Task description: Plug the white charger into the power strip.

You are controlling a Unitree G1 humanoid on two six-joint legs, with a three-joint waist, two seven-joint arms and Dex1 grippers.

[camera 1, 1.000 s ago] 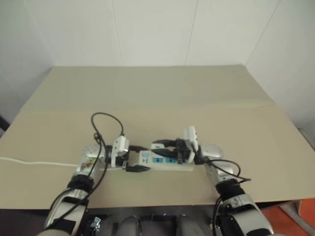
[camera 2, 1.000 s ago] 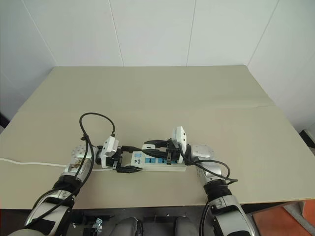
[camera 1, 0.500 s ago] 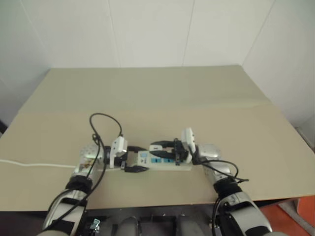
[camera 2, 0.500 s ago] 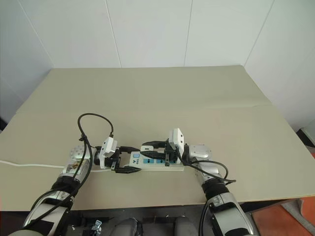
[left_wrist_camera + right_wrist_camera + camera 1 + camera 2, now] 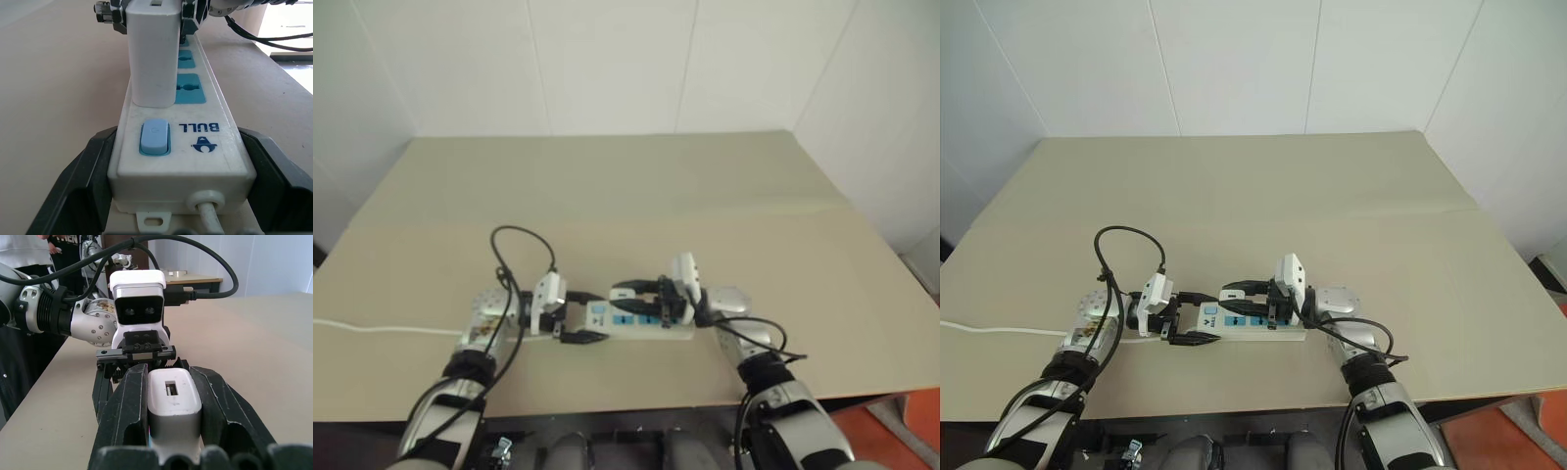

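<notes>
Both arms reached in over the tan table (image 5: 1263,186) from opposite ends of the power strip (image 5: 1253,321), forearms low and nearly level, wrists turned so the grippers faced each other along the bar. The left gripper (image 5: 161,196) straddled the switch end, one black finger (image 5: 73,181) against each long side, clasping the bar. The right gripper (image 5: 173,416) hugged the white charger (image 5: 173,399) between its two ribbed black fingers; whether they pressed it firmly or had slackened was hard to judge.

The charger, a smooth matte block with rounded edges and a small rectangular slot on its exposed face, stood upright on the strip at the socket next to the switch. The strip was glossy white plastic with blue socket faces, a pale blue rocker switch (image 5: 154,138) and a thin white cord (image 5: 999,329). Blue lettering beside the switch read "BULL".
</notes>
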